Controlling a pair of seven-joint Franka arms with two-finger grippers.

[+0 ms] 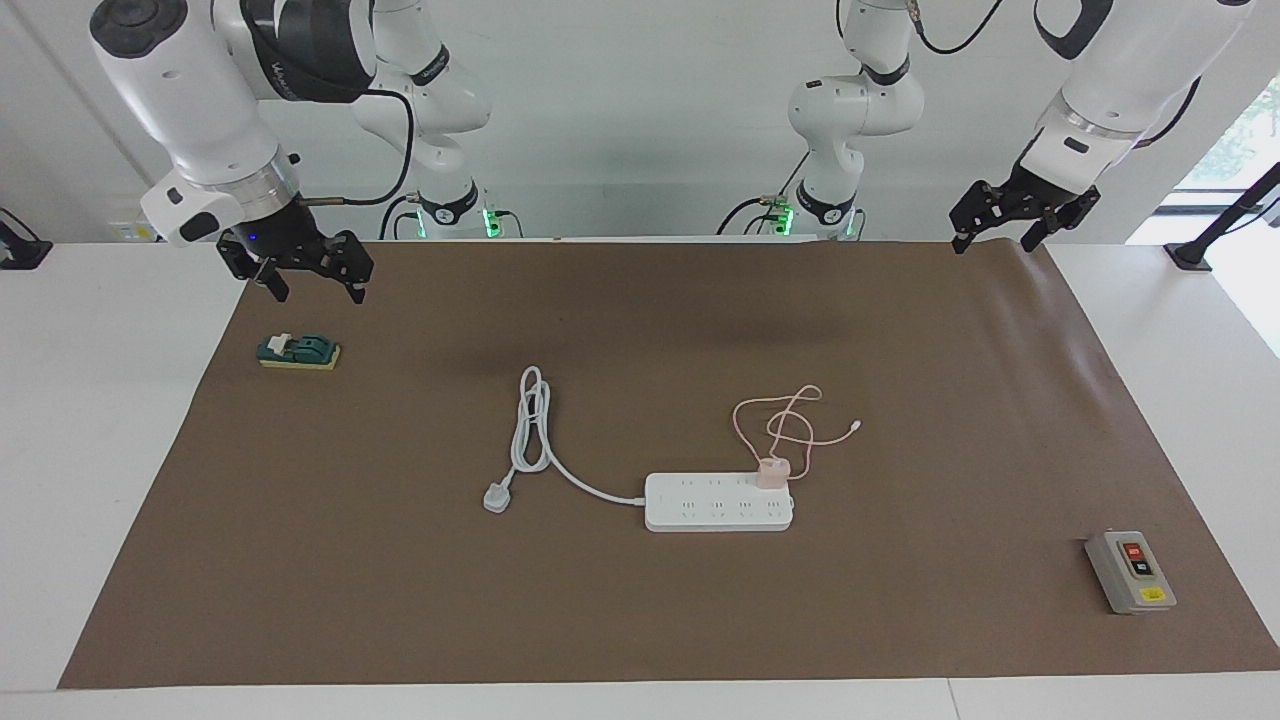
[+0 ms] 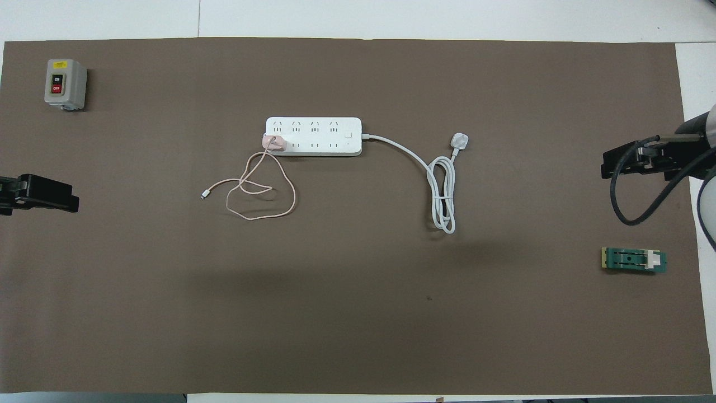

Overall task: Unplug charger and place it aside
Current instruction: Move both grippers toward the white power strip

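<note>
Starting at the right arm's end of the bench: the right pincer (image 1: 312, 278) hangs with its prongs apart off to one side of the green switch block (image 1: 299, 352), holding nothing, so I'd leave that arm waiting. Mid-mat, the power strip (image 1: 718, 502) lies flat, its white cord coiled toward the right arm's end. The charger (image 1: 772, 473) is still plugged into the strip's end socket on the row nearer the robots, its pink cable looping nearer the robots still. I'd grab the cube by its sides and pull straight up, or the strip may lift too. The left pincer (image 1: 1002, 238), also apart and empty, hovers over the mat's edge, with lots of bare mat below it. The grey switch box (image 1: 1130, 571) sits well apart.
</note>
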